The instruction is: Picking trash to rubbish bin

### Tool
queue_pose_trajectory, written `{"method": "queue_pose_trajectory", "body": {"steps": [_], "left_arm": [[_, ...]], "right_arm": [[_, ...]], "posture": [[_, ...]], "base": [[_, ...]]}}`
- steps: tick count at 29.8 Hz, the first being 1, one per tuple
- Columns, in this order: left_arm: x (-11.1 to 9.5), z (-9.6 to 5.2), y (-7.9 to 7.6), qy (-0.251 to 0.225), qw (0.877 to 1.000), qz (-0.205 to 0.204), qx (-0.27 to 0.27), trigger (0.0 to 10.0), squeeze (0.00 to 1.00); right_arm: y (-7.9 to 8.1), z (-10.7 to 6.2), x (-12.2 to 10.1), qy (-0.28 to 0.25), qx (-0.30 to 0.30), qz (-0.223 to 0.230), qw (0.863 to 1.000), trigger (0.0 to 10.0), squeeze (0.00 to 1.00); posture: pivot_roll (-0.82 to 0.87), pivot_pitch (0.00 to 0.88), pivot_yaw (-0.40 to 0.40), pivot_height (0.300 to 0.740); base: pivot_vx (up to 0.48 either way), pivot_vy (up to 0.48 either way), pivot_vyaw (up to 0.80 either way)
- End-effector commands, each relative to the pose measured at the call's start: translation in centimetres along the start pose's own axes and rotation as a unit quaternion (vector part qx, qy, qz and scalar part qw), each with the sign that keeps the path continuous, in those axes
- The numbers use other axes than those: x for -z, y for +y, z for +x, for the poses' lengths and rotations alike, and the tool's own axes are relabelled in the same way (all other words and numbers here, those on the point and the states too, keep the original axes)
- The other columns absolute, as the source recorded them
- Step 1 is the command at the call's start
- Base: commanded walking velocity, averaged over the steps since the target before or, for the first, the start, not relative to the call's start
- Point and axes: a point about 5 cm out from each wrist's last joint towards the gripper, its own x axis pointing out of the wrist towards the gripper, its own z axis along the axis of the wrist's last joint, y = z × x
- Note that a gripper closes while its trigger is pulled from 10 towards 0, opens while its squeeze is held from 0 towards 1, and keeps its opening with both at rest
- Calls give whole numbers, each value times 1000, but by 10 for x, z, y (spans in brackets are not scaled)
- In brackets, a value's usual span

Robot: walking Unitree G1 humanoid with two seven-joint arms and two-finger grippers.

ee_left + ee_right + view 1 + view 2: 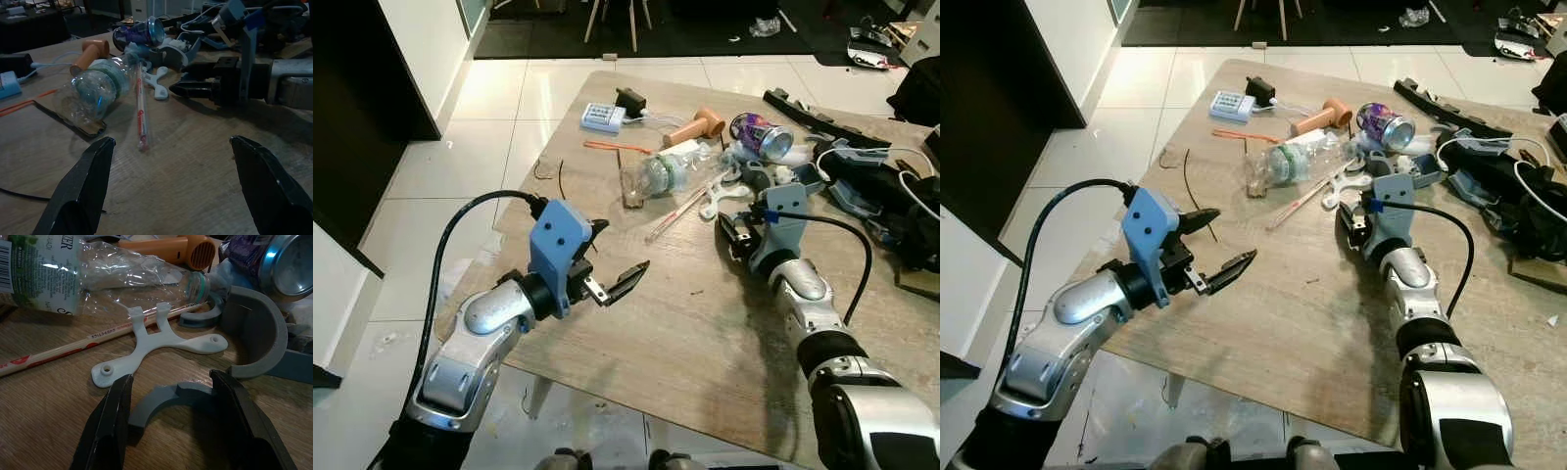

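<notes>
Both arms over the cluttered table, nothing held.

Right gripper [171, 426] open astride a stiff, light grey curved piece [166, 404]; left gripper [1203, 250] open, empty; the crushed bottle [100, 88] looks springy, best pinched at the neck.

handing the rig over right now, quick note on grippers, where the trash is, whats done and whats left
Left gripper: open, holding nothing, hovering over the near left part of the table, facing the litter.
Right gripper: open, low on the table, fingers either side of a grey curved piece.
Trash lies mid-table: clear plastic bottle, chopsticks in a clear plastic sleeve, white plastic bracket, purple can.
Done: nothing picked judging by the pile.
Left: grip each item and carry it to the bin.
</notes>
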Motion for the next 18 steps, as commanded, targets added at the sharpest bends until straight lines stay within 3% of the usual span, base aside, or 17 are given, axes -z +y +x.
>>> {"method": "queue_pose_trajectory", "body": {"steps": [1,5,10,16,18], "left_arm": [[1,-2,4,7,1000,4,-7,10000,0],[0,-3,7,6,1000,7,-10,10000,0],[-1,-6,12,1,1000,4,-18,10000,0],[0,-11,19,-11,999,-23,-42,10000,0],[-2,-11,27,-26,996,-45,-78,10000,0]], "right_arm": [[6,-5,14,19,-3,24,1000,0,0],[13,-2,7,-7,-16,31,999,0,0],[38,2,-15,-81,-43,47,995,0,0],[58,-10,-35,-128,-38,86,987,0,0],[65,-16,-50,-156,-41,95,982,0,0]], "posture": [[86,247,28,740],[83,239,26,740],[74,204,19,740],[56,176,23,740],[45,164,22,740]], "base": [[0,0,0],[0,0,0],[0,0,0],[0,0,0],[0,0,0]]}}
